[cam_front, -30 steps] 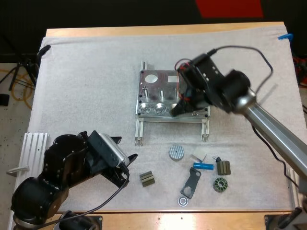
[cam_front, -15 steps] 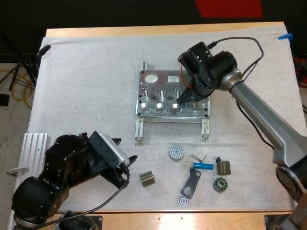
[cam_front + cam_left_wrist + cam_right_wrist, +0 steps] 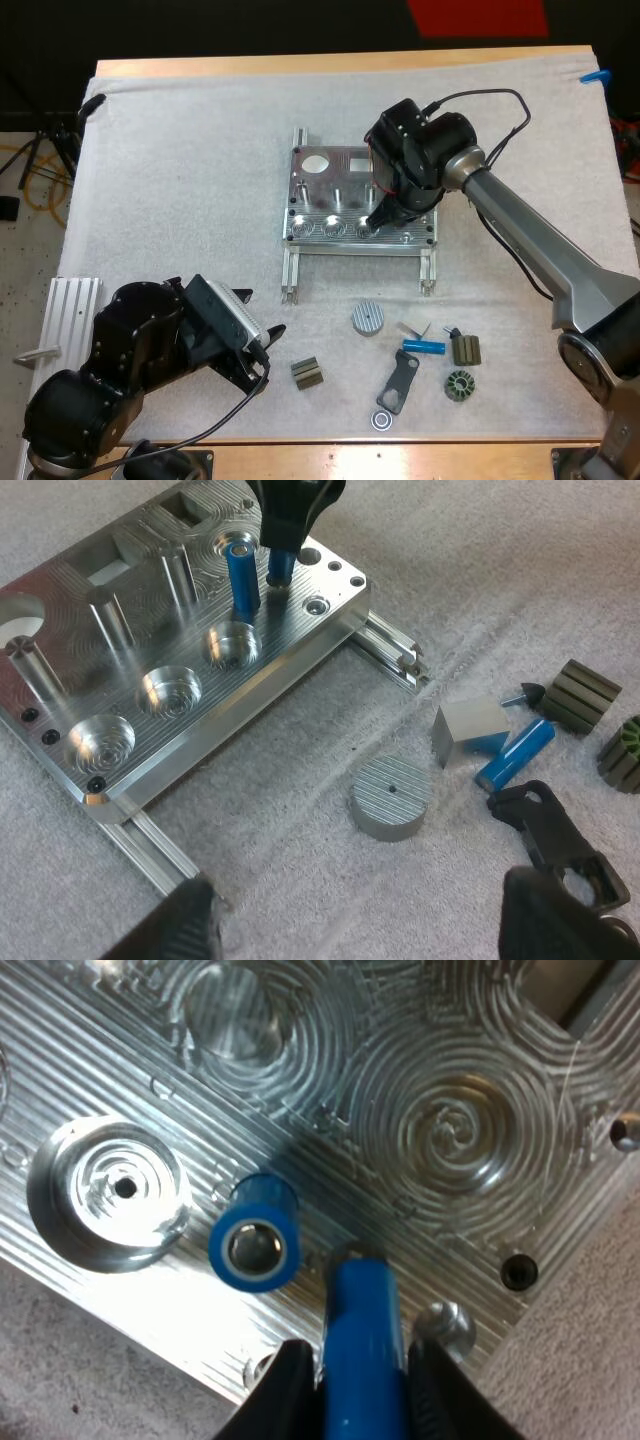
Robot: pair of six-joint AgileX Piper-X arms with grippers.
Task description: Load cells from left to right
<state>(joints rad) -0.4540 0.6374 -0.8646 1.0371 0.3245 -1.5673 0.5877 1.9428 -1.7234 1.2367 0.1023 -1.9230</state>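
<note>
Two arms, black and silver.
Left arm (image 3: pixel 130 350): bulky rounded black housings. Right arm (image 3: pixel 530 250): silver-grey tube, black wrist, black fingers (image 3: pixel 285 1390).

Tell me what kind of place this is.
Probably a robotics lab assembly bench: a machined metal fixture on a white mat, loose small parts beside it, and the right claw holding a blue cylinder over it.

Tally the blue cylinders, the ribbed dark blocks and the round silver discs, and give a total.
Blue cylinders: 3 (standing cylinder in the fixture, held cylinder in the right pincer, loose cylinder on the mat)
Ribbed dark blocks: 3 (lone block, block by the loose cylinder, block standing on end)
Round silver discs: 1 (the disc)
Total: 7
</note>
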